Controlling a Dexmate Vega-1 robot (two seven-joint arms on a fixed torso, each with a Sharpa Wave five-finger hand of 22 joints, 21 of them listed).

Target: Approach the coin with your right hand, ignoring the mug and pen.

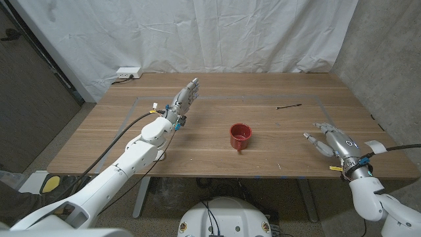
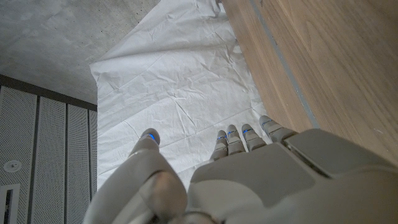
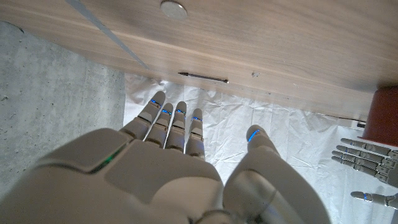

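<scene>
Right hand open, empty

In front of me stands a wooden table with a pale brown grain, and thin tape lines mark a rectangle on its top. Behind the table hangs a white sheet, wrinkled, which covers the back wall. On my right side I see a rough grey concrete wall. On my left there is a dark panel. A white power strip lies at the far left corner of the table. The light is soft and even.
</scene>
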